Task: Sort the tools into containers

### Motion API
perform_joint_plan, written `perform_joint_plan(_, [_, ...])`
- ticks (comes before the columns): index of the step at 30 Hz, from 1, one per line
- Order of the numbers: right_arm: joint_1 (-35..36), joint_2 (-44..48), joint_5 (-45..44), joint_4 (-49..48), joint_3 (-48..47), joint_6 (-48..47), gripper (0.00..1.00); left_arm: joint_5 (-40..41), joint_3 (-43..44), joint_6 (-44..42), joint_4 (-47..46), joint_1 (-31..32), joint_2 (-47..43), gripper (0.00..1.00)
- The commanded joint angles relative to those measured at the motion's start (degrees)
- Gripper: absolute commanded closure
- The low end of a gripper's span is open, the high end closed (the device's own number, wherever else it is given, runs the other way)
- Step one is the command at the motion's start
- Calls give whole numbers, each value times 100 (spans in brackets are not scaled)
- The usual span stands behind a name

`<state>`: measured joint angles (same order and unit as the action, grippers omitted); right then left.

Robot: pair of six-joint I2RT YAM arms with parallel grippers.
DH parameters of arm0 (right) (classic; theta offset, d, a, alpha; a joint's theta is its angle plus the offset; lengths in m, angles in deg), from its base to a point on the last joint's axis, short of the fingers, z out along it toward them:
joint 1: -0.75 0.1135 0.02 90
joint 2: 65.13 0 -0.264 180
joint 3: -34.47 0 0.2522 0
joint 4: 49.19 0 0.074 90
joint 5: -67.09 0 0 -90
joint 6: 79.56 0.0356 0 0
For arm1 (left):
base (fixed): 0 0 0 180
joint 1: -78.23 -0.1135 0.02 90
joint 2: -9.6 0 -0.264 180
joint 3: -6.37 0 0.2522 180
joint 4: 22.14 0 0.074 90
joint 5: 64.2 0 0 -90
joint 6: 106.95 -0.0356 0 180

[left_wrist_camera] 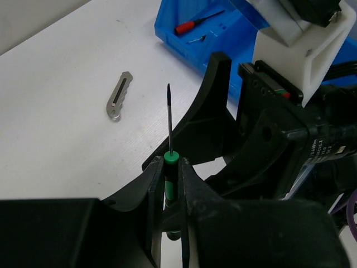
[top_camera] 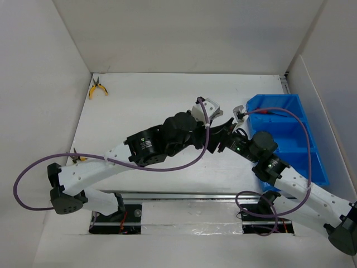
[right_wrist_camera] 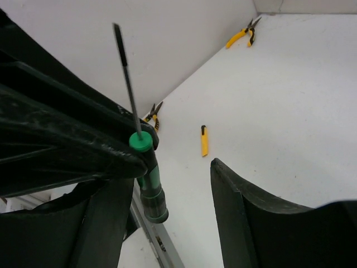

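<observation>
My left gripper [left_wrist_camera: 170,167] is shut on a green-handled screwdriver [left_wrist_camera: 171,178], its thin dark shaft pointing up. In the top view it [top_camera: 219,129] meets my right gripper [top_camera: 228,139] at mid-table, left of the blue bin [top_camera: 312,162]. My right gripper [right_wrist_camera: 167,173] is open, and the screwdriver handle [right_wrist_camera: 149,184] stands between its fingers, near the left one. A red screwdriver [left_wrist_camera: 192,24] and a small dark one [left_wrist_camera: 197,39] lie in the bin [left_wrist_camera: 167,38]. A grey utility knife [left_wrist_camera: 119,96] lies on the table.
Yellow pliers lie at the far left corner [top_camera: 97,88] and by the left wall [top_camera: 78,158]; both show in the right wrist view [right_wrist_camera: 241,34] [right_wrist_camera: 152,115]. A small yellow tool [right_wrist_camera: 204,140] lies on the table. White walls enclose the table.
</observation>
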<state>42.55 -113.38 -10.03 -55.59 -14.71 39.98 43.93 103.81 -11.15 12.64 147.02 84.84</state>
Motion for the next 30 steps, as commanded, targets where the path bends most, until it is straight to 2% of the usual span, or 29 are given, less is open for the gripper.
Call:
perform_joint_plan(1, [126, 18, -313, -612, -35, -115, 38, 112, 149, 184, -282, 108, -71, 100])
perform_joint_plan(4, [179, 43, -523, -612, 9, -141, 39, 191, 122, 193, -344, 108, -62, 100])
perform_joint_plan(6, [231, 61, -743, -629, 70, -115, 47, 252, 122, 176, -352, 108, -27, 100])
perform_joint_plan(7, [232, 61, -744, -629, 79, -115, 53, 278, 122, 167, -353, 108, -18, 100])
perform_joint_plan(9, [232, 96, -787, -664, 105, -98, 87, 366, 96, 140, -353, 108, 25, 100])
perform_joint_plan(10, [232, 114, -848, -664, 131, -54, 98, 393, 96, 140, -361, 108, 34, 100])
perform_joint_plan(12, [232, 175, -998, -726, 193, -10, 100, 463, 87, 132, -414, 108, 69, 100])
perform_joint_plan(15, [232, 132, -1200, -787, 158, 26, 100, 621, 70, 132, -502, 108, 52, 47])
perform_joint_plan(16, [232, 105, -1253, -709, 115, 26, 100, 639, 78, 132, -511, 108, 61, 2])
perform_joint_plan(18, [232, -43, -1700, -481, -140, -9, 100, 840, 166, 114, -415, 108, 87, 1])
perform_joint_plan(21, [-127, -333, -1816, -41, -562, -19, 100, 1226, 193, 79, -335, 108, 61, 1])
perform_joint_plan(24, [-1259, -702, -1107, 92, -790, 374, 100, 2006, 175, 280, -265, 108, 34, 1])
perform_joint_plan(25, [-2010, -895, -869, -4, -826, 516, 100, 2236, 192, 377, -230, 108, 52, 1])
perform_joint_plan(26, [-2383, -1036, -397, -66, -861, 674, 100, 2421, 158, 613, -151, 108, 69, 1])
perform_joint_plan(27, [-2735, -1203, -227, -75, -1035, 937, 100, 2684, 140, 737, -81, 108, 104, 1])
perform_joint_plan(30, [-3791, -1941, -137, 213, -1449, 1333, 100, 2749, -70, 949, 43, 55, 175, 1])
